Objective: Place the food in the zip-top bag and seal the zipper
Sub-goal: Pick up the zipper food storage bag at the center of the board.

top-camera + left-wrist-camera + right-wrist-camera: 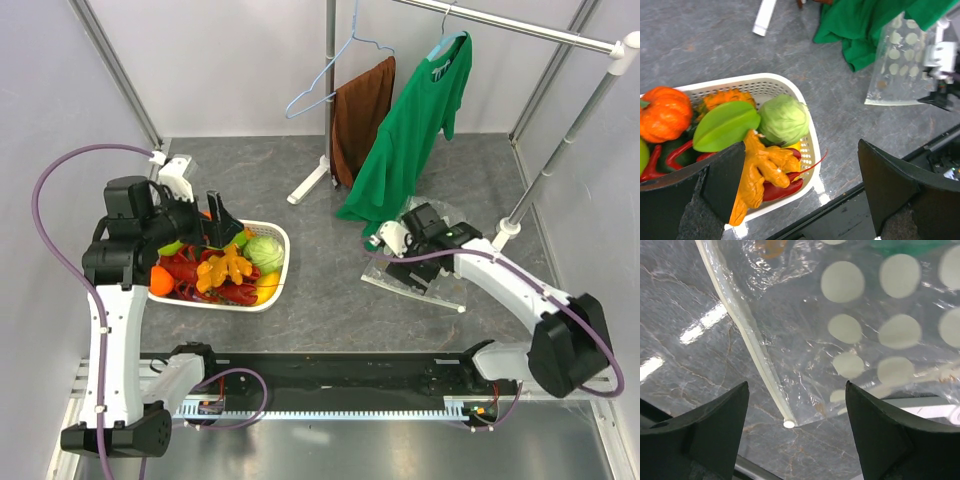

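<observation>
The food lies heaped in a white perforated basket (281, 262): a green cabbage (785, 119), a green starfruit (725, 125), an orange pumpkin (665, 112), a knobbly yellow-orange piece (760, 170) and red lobsters (782, 189). My left gripper (222, 238) is open and empty high above the middle of the basket's far edge. The clear polka-dot zip-top bag (425, 285) lies flat on the table at the right. My right gripper (392, 258) is open and empty, low over the bag's corner (796, 390). The whitish zipper (752, 340) ends between its fingers. No slider tab shows.
A green T-shirt (415, 130) and a brown cloth (360, 110) hang from a rack behind the bag; the shirt's hem reaches the table near it. The rack's white foot (310, 182) stands mid-table. A black rail (330, 370) runs along the near edge.
</observation>
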Controlling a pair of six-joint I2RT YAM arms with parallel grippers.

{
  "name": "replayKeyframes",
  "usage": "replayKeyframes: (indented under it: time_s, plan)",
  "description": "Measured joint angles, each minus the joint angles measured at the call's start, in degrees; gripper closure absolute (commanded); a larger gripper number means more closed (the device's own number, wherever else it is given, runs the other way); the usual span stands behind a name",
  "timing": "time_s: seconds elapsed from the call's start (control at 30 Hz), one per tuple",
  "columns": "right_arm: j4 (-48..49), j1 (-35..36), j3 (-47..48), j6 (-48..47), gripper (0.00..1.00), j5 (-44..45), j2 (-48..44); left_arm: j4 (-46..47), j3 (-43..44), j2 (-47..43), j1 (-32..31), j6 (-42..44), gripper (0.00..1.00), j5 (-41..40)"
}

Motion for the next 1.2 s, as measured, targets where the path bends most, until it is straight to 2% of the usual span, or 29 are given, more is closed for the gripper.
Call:
replayKeyframes:
  time_s: [0.1,0.37,0.5,0.57,0.6,0.67,0.7,0.77,0.8,0.87,0.9,0.93,1.2]
  plan:
    - [2.3,1.8,-1.8,-1.6,0.16,1.9,3.1,1.4,-1.6,-0.1,0.0,0.2,0.0,2.7]
    - [8.9,2.0,-3.5,-5.8,0.06,5.2,12.8,3.6,-5.6,-0.5,0.0,1.4,0.0,8.6]
    - [10.2,1.9,-3.5,-7.5,0.07,5.8,16.1,4.3,-6.8,-1.1,0.0,1.8,0.0,10.2]
    - [9.7,1.7,-2.8,-8.2,0.16,5.0,17.0,4.4,-7.1,-1.2,0.0,1.9,0.0,10.6]
    - [8.8,1.4,-1.9,-8.7,0.25,4.2,18.0,4.5,-7.2,-1.3,0.0,2.0,0.0,10.7]
    - [6.3,0.4,0.8,-9.3,0.35,1.6,20.9,4.7,-7.4,-1.4,0.0,2.1,0.0,10.7]
    - [4.2,-0.2,2.9,-9.4,0.46,-0.3,23.2,4.8,-7.4,-1.4,0.0,2.2,0.0,10.7]
    - [2.4,-1.4,4.8,-9.6,0.57,-2.3,25.2,5.2,-7.5,-1.5,0.0,2.4,0.0,10.7]
    - [1.7,-1.8,5.7,-9.5,0.68,-2.7,26.1,5.4,-7.6,-1.6,0.0,2.5,0.0,10.7]
    - [1.4,-2.5,7.0,-9.8,0.79,-3.2,27.0,5.6,-7.8,-1.8,0.0,2.7,0.0,10.7]
    - [1.4,-2.9,7.4,-9.7,0.92,-3.7,27.3,5.6,-7.9,-2.0,0.0,2.8,0.0,10.7]
    - [1.4,-3.3,7.7,-9.6,1.0,-4.2,27.5,5.6,-8.2,-2.2,0.0,3.0,0.0,10.7]
    - [1.0,-4.7,8.3,-7.6,1.0,-10.9,27.0,5.8,-11.8,-4.3,0.0,3.3,0.0,13.6]
